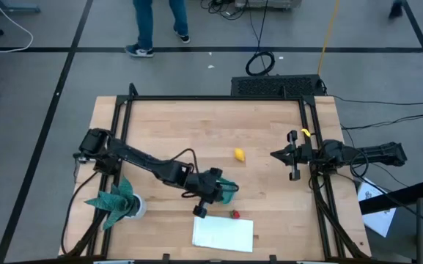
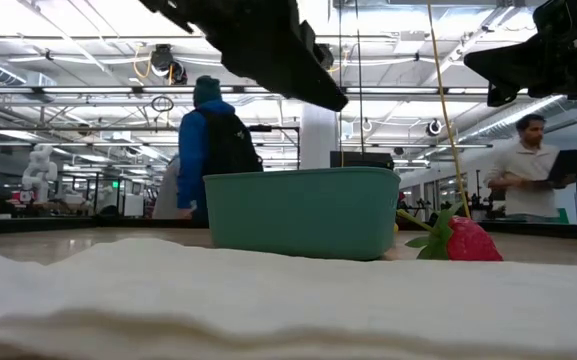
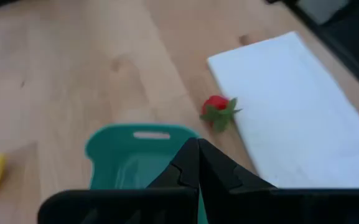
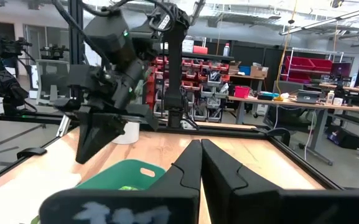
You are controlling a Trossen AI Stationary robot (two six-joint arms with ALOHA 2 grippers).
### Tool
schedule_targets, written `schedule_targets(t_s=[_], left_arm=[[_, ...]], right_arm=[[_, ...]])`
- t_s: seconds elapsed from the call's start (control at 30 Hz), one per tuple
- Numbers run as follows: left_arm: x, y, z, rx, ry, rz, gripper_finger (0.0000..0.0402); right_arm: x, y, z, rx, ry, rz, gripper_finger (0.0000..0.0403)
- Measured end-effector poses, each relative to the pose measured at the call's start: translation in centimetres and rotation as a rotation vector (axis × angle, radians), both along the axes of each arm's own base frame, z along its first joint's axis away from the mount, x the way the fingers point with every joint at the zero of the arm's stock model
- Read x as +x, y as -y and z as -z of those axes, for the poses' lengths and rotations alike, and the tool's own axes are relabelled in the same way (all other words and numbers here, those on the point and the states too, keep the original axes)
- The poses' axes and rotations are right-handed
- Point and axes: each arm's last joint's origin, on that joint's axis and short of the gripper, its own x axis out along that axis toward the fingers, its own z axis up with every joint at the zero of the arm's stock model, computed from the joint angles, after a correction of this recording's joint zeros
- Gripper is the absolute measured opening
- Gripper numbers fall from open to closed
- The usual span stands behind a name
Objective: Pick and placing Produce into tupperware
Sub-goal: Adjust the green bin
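The left gripper (image 1: 224, 192) is held shut and empty over the teal tub (image 3: 135, 163). The strawberry (image 3: 217, 111) could be knocked away by closed fingers. One strawberry lies beside the tub and one lemon (image 1: 239, 155) farther off. The right gripper (image 1: 276, 155) is parked shut, empty.

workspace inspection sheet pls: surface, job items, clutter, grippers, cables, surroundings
Surface: wooden table, black frame around it.
Job's things: teal container under the left gripper; yellow lemon mid-table; red strawberry beside the container, not in it; something green shows inside the container in the right wrist view.
Clutter: white cloth at the near edge; teal plant in a white pot.
Grippers: left gripper shut, above the container; right gripper shut, holding nothing, at the right side.
Cables: black coil on the floor.
Surroundings: people standing behind the table.
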Motion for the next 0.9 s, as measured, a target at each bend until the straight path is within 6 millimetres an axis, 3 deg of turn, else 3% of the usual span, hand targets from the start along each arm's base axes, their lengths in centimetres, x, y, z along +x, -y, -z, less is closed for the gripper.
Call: schedule_targets(t_s=[0.3, 0.4, 0.63, 0.9], left_arm=[[-1.3, 3.2, 0.2, -0.002, -0.022, -0.047, 0.0001], [-1.2, 3.7, 0.8, 0.032, -0.012, -0.092, 0.0], [-0.3, 4.5, 4.6, 0.041, -0.066, -0.097, 0.0], [-0.4, 4.9, 4.3, 0.048, -0.051, -0.098, 0.0]], right_arm=[[0.0, 0.0, 0.0, 0.0, 0.0, 0.0, 0.0], [0.0, 0.0, 0.0, 0.0, 0.0, 0.0, 0.0], [0.0, 0.0, 0.0, 0.003, -0.001, 0.0, 0.0], [0.0, 0.0, 0.0, -0.001, -0.003, 0.001, 0.0]])
